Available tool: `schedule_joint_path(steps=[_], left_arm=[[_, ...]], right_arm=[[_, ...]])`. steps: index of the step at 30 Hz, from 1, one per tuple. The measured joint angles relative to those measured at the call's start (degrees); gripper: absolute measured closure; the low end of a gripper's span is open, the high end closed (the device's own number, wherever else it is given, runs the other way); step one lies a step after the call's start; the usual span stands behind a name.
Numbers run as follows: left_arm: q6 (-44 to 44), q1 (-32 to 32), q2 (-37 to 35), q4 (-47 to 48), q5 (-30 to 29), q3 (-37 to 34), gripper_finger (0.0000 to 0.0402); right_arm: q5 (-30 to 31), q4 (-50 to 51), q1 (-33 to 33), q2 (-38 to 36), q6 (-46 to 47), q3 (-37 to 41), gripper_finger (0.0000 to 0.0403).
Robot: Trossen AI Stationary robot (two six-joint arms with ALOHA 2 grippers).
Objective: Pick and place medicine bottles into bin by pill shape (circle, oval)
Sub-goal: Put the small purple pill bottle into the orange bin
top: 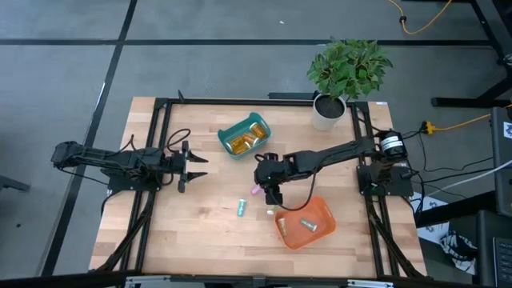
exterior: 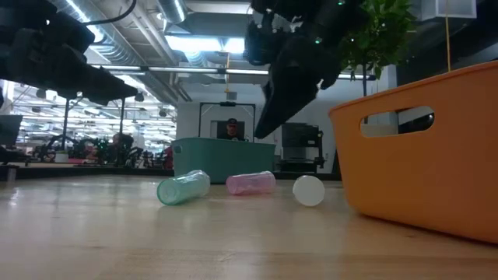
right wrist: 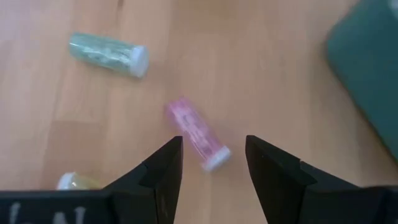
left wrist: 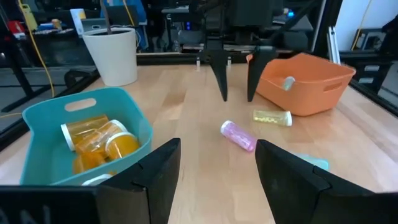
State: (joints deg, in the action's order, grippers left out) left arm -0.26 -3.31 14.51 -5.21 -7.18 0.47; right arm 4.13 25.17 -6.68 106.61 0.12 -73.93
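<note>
Pink bottle (right wrist: 196,139): lying on the table, between teal bin (top: 244,136) and orange bin (top: 305,223).
Right gripper (right wrist: 208,163): fingers wide apart, empty, poised right above it.
Axis: slanted across your gap; rotate the wrist before you close.
Left gripper (top: 192,166): open, empty, well apart.

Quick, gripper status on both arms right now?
Left gripper: open, empty, waiting left of the teal bin.
Right gripper: open, empty, above the pink bottle.

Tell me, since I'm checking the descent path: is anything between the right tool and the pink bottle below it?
Nothing visible. The right tool hangs open above the pink bottle, which lies on its side on bare wood. The green bottle and the yellow bottle lie off to the sides, apart from it.
</note>
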Motion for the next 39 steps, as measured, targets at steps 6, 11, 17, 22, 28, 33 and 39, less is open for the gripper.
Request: schedule_joint_path(steps=[6,11,17,22,28,33,39], left_arm=[[1.45,0.0,0.1,0.65,-0.75,0.0,0.02],[2.37,-0.01,0.1,0.73,-0.84,0.0,0.02],[2.31,0.0,0.1,2.16,-0.83,0.0,0.02],[2.3,0.0,0.1,2.41,-0.85,0.0,0.02],[2.37,-0.01,0.1,2.91,-0.85,0.0,0.02],[2.37,-0.01,0.1,3.17,-0.86,0.0,0.02],[2.39,0.0,0.1,3.2,-0.87,0.0,0.02]], right_arm=[[-2.72,1.28,0.13,4.16,-1.96,-3.02,0.0226],[-2.72,2.96,0.15,8.13,-4.37,-6.2,0.0226],[-2.72,3.09,0.13,10.18,-5.04,-7.04,0.0226],[-2.74,2.74,0.15,11.82,-5.09,-7.04,0.0226],[-3.04,1.57,0.56,14.23,-5.09,-7.12,0.0226],[-3.03,1.26,0.94,14.2,-3.78,-7.08,0.0228],[-2.83,0.66,1.05,14.21,-3.4,-7.04,0.0272]])
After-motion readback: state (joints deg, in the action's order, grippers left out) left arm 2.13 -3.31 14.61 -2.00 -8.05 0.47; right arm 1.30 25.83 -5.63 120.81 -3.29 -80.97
